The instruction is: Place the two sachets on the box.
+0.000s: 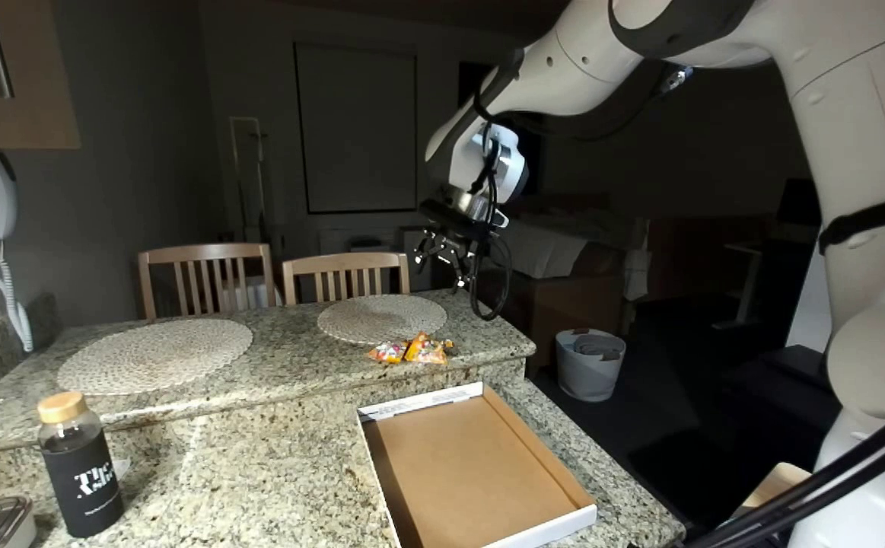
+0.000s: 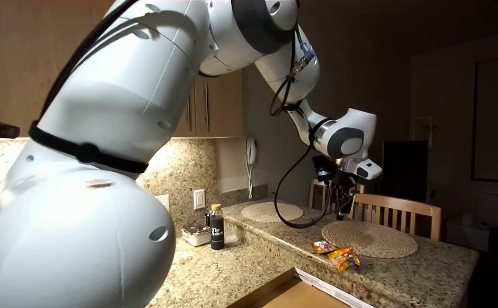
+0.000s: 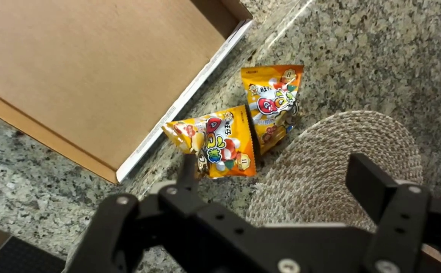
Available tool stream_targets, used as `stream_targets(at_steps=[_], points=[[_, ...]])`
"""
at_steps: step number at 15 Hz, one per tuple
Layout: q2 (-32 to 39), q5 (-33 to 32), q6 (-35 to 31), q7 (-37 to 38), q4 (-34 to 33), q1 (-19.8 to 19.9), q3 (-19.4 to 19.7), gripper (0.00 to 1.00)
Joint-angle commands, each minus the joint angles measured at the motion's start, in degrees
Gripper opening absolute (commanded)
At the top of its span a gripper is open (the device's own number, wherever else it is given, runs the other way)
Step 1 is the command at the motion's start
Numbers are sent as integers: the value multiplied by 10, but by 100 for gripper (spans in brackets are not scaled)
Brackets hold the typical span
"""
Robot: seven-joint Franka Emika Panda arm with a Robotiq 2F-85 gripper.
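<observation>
Down below the parted jaws, two packets point(image 3: 228, 140) point(image 3: 273, 102) are lying, probably light, slippery; I'd be pinching their middles.

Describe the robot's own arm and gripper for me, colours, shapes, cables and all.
The arm is mostly white and smoothly rounded, with dark joint covers, a black strap and a black cable looping near the wrist. The gripper is black, with two jointed fingers and pale screw heads. A reddish mark on the arm is unreadable.
</observation>
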State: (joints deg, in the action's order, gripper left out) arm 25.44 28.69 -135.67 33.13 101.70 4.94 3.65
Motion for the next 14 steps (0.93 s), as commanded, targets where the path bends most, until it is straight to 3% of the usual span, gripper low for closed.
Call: stream_targets(at_steps=[1, 4, 6, 14], points=[[-1, -1, 2, 1, -1, 0, 0, 100], [13, -40, -9, 43, -14, -25, 15, 100], [59, -59, 79, 65, -78, -17, 18, 100], [220, -9, 244, 121, -278, 53, 8, 100]])
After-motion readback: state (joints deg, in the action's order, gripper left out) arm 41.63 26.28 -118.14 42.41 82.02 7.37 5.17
